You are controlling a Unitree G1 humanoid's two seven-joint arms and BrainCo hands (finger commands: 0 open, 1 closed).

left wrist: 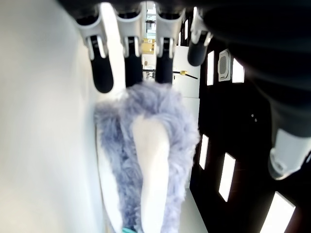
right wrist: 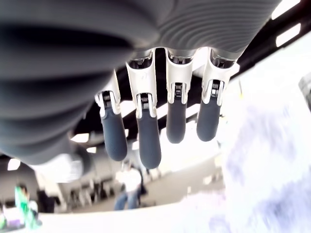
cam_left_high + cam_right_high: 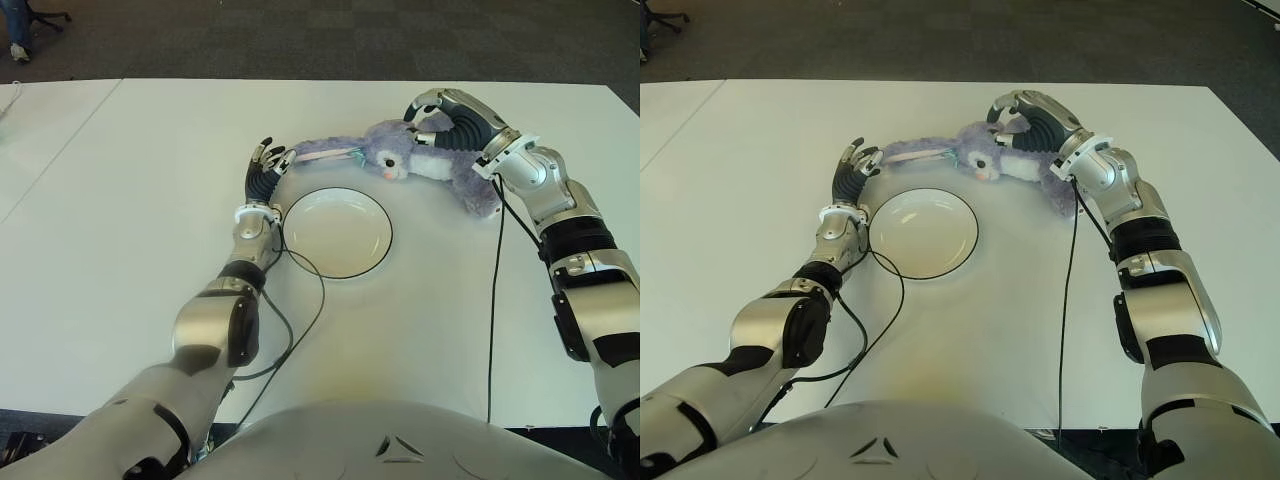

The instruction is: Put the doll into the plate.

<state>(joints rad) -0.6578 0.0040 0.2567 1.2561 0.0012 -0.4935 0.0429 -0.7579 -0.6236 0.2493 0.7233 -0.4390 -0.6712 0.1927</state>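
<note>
A purple plush rabbit doll (image 3: 425, 160) lies on its side on the white table (image 3: 120, 250), just beyond the plate. Its long ear (image 3: 322, 152) stretches toward my left. The white plate (image 3: 340, 240) with a dark rim holds nothing. My left hand (image 3: 272, 155) stands upright beside the plate's left rim, open, fingertips (image 1: 102, 77) at the ear's tip (image 1: 150, 145). My right hand (image 3: 425, 108) arches over the doll's head and back. Its fingers (image 2: 148, 145) are half curled, not closed on the plush (image 2: 262, 165).
A black cable (image 3: 312, 300) loops on the table from my left wrist near the plate. Another cable (image 3: 492, 300) hangs from my right arm. Beyond the table's far edge lies dark floor, with a person's leg (image 3: 18, 40) at top left.
</note>
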